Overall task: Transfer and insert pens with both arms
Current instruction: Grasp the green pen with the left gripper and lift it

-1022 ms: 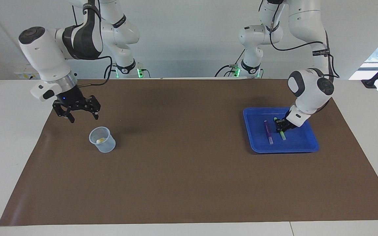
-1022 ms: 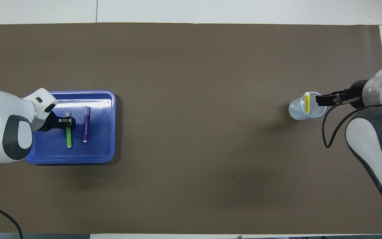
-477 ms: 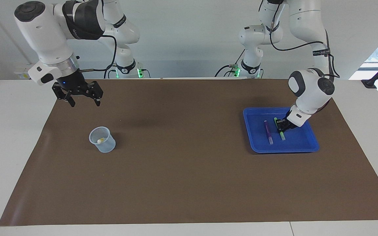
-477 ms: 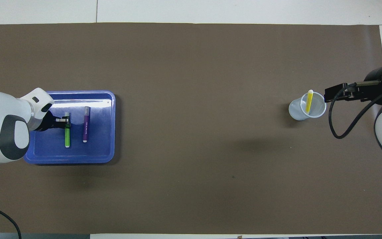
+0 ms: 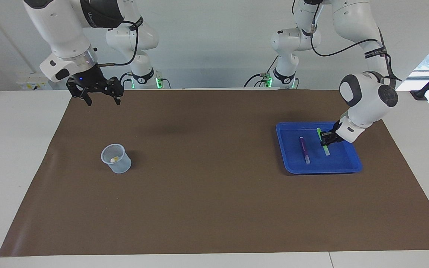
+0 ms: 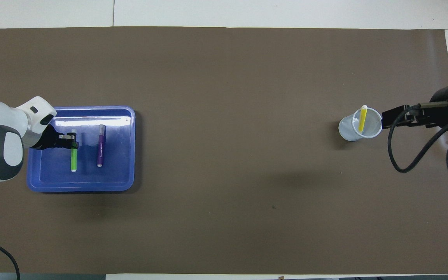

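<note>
A green pen is over the floor of the blue tray, and my left gripper is shut on it, off its middle. Whether the pen is off the tray floor I cannot tell. A purple pen lies flat in the tray beside it. The yellow pen stands leaning in a clear plastic cup toward the right arm's end. My right gripper hangs open and empty, high over the mat near the cup.
A brown mat covers the table between cup and tray. My two white arms with green-lit bases stand at the robots' end of the table.
The right gripper has risen and drawn back from the cup toward the robots. The left gripper has shifted the green pen away from the purple one, toward the left arm's end of the tray.
</note>
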Controlling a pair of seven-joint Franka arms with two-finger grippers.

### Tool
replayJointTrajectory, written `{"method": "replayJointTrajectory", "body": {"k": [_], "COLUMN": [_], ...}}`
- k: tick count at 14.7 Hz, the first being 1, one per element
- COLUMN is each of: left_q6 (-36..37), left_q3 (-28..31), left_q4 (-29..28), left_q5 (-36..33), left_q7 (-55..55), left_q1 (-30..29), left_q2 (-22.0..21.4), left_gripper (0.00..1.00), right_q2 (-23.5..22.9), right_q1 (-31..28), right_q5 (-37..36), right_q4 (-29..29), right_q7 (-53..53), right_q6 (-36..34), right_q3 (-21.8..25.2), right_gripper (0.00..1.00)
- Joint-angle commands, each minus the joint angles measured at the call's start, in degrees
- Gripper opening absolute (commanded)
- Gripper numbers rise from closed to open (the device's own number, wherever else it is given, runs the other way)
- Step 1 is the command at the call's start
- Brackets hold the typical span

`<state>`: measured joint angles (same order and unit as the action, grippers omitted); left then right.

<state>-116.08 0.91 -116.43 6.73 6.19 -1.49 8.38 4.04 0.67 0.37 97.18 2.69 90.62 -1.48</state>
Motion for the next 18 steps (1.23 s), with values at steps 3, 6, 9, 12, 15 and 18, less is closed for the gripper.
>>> {"method": "replayJointTrajectory", "body": {"k": [3,6,9,12,15,18], "left_q6": [12.4,18.7,22.5,22.0,21.0,19.5], "left_q3": [-0.7,-0.7,-1.1,-2.3,-2.4,-2.5], "left_q4": [8.0,11.6,14.2,13.7,13.7,12.9], "left_q5": [-0.1,7.2,14.6,22.1,28.3,36.0], "left_q7": [-11.5,-21.3,-35.5,-55.1,-69.0,-80.1], "left_q1": [2.0,3.4,4.4,6.1,8.9,10.0], "left_q2": [-0.2,-1.2,-3.4,-7.2,-9.8,-11.1], "left_gripper": [0.00,0.00,0.00,0.00,0.00,0.00], "right_q2": [0.1,-0.8,-1.6,-1.6,-1.5,-1.0], "right_q1": [-0.1,0.3,3.3,3.5,3.2,2.8], "right_q5": [-0.7,-1.2,-1.2,-1.7,-2.9,-2.3], "right_q4": [-1.7,-3.8,-5.3,-5.4,-5.3,-4.5], "right_q7": [1.6,1.7,1.6,1.6,1.6,1.6], "right_q6": [-3.2,-4.0,-4.2,-4.7,-4.8,-4.7], "right_q3": [0.0,0.5,4.5,4.8,4.6,4.4], "right_gripper": [1.00,1.00,1.00,1.00,1.00,1.00]}}
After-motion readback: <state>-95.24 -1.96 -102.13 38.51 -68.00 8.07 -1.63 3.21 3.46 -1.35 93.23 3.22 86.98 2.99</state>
